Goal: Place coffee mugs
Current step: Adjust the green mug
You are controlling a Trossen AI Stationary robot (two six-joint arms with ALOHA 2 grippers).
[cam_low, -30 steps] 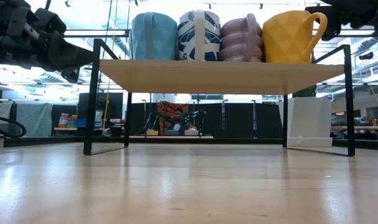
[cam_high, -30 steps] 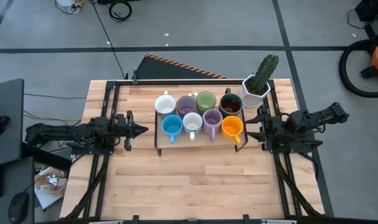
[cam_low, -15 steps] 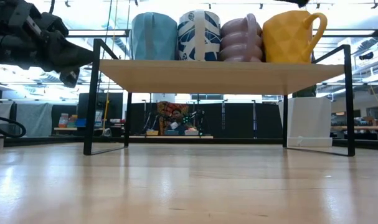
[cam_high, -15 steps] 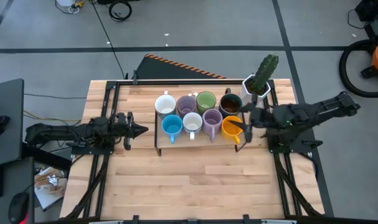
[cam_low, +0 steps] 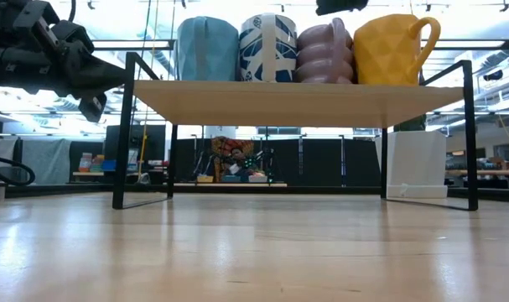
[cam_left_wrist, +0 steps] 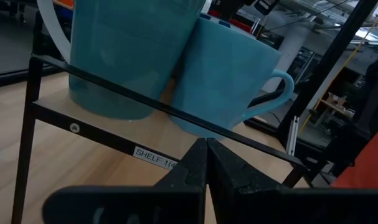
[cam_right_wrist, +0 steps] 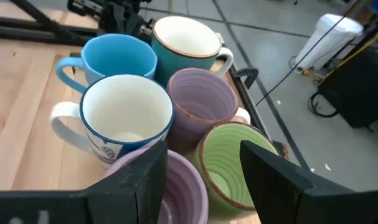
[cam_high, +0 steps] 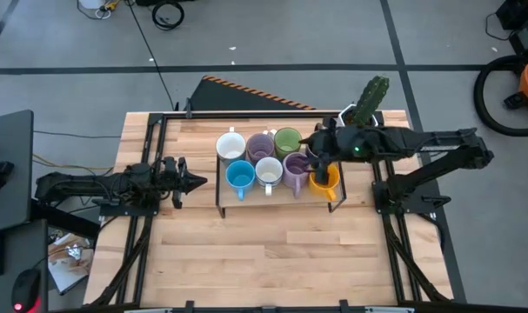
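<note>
Several coffee mugs stand in two rows on a black-framed wooden shelf. The far row has a white mug, a lilac mug and a green mug; my right arm covers the dark brown one. The near row holds blue, white, lilac and orange mugs. My right gripper hovers open above the shelf's right end, tipped down over the lilac mug and the green mug. My left gripper stays shut and level, left of the shelf, facing the blue mug.
A white faceted pot with a green cactus stands at the table's far right, just behind my right arm. Bare wooden table lies in front of the shelf. The shelf's black legs stand between my left gripper and the mugs.
My right gripper has risen from the table's right side and swung toward the left, over the shelf's right-hand mugs, tipping downward; it stays open. My left gripper has rolled a little in place.
</note>
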